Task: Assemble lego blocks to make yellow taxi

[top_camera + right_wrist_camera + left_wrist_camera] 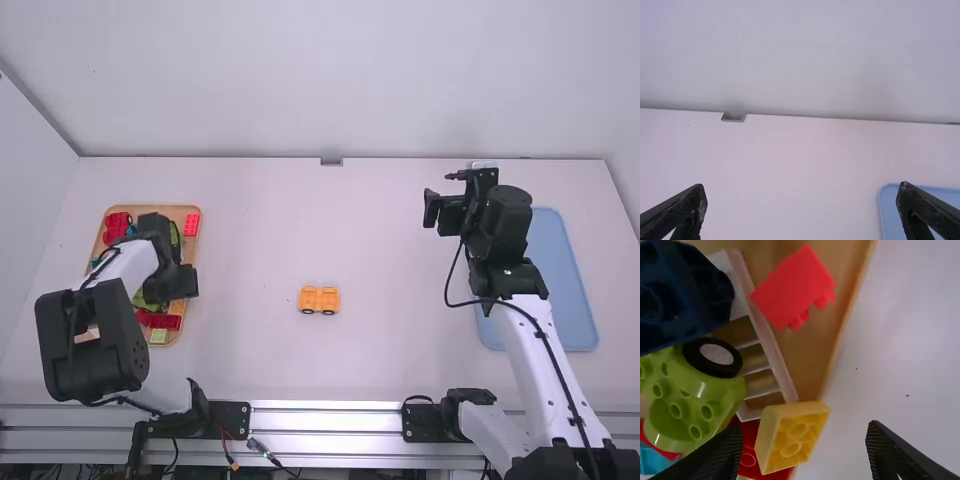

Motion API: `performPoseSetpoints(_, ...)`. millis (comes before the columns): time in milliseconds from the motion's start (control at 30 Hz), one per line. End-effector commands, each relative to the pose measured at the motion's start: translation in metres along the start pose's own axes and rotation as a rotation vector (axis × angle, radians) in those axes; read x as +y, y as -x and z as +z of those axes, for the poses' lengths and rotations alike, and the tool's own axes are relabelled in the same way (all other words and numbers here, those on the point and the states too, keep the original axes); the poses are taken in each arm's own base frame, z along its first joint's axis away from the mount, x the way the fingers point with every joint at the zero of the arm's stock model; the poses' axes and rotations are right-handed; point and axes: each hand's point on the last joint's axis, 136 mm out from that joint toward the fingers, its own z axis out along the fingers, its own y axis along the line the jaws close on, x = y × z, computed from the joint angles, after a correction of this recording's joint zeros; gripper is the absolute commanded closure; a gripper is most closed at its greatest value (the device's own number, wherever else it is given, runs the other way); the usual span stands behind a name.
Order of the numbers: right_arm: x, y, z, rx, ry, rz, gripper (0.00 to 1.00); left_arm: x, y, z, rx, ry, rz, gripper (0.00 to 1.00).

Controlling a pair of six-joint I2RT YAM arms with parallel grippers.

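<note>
One wheeled piece (319, 300): tabletop's (260, 240) middle, toward near edge.
Left gripper (178, 284): wide, over wooden tray's (852, 300) right edge, partly hiding blocks (117, 225).
Right gripper (430, 207): wide, left of blue tray (570, 290).

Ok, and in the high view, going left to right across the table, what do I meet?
Wooden tray of blocks → orange-yellow wheeled block piece → right gripper → blue tray. Left gripper omitted, as it overlaps the wooden tray.

Yellow wheeled car (319, 299) upright on the table (400, 350); yellow block (790, 437) near a green block (700, 400) at the tray's edge (155, 207).
</note>
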Motion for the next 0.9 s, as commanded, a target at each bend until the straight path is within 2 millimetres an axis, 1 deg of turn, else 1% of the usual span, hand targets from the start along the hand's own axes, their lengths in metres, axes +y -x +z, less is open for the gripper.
performPoseSetpoints(0,0.000,0.014,-0.002,-0.026,0.003,0.001,0.01,0.005,-0.005,0.000,0.006,0.032,0.011,0.35)
performPoseSetpoints(33,0.000,0.014,-0.002,-0.026,0.003,0.001,0.01,0.006,-0.005,0.000,0.006,0.036,0.013,0.37)
performPoseSetpoints(200,0.005,0.015,-0.002,-0.030,0.027,-0.001,0.01,0.005,-0.006,0.004,-0.001,0.037,0.020,0.39)
performPoseSetpoints(300,0.005,0.015,-0.002,-0.033,0.031,-0.001,0.01,0.004,-0.007,0.009,-0.010,0.036,0.066,0.39)
performPoseSetpoints(333,0.006,0.015,-0.002,-0.033,0.032,-0.001,0.01,0.004,-0.007,0.010,-0.012,0.040,0.069,0.41)
performPoseSetpoints(367,0.006,0.015,-0.002,-0.033,0.033,-0.001,0.01,0.006,-0.008,0.012,-0.013,0.049,0.069,0.42)
performPoseSetpoints(433,0.005,0.016,-0.002,-0.034,0.032,-0.001,0.01,0.016,-0.010,0.013,-0.011,0.112,0.024,0.45)
performPoseSetpoints(567,0.006,0.016,-0.002,-0.034,0.033,-0.001,0.01,0.018,-0.010,0.012,-0.013,0.122,0.017,0.47)
performPoseSetpoints(600,0.006,0.016,-0.002,-0.034,0.034,-0.001,0.01,0.018,-0.009,0.012,-0.014,0.123,0.015,0.49)
performPoseSetpoints(700,0.013,0.017,-0.001,-0.041,0.049,-0.010,0.01,0.021,-0.008,0.013,-0.018,0.124,0.005,0.51)
performPoseSetpoints(800,0.018,0.019,-0.001,-0.048,0.062,-0.019,0.01,0.021,-0.008,0.013,-0.019,0.132,0.006,0.51)
performPoseSetpoints(867,0.022,0.021,-0.001,-0.055,0.070,-0.023,0.01,0.025,-0.009,0.013,-0.019,0.148,-0.014,0.51)
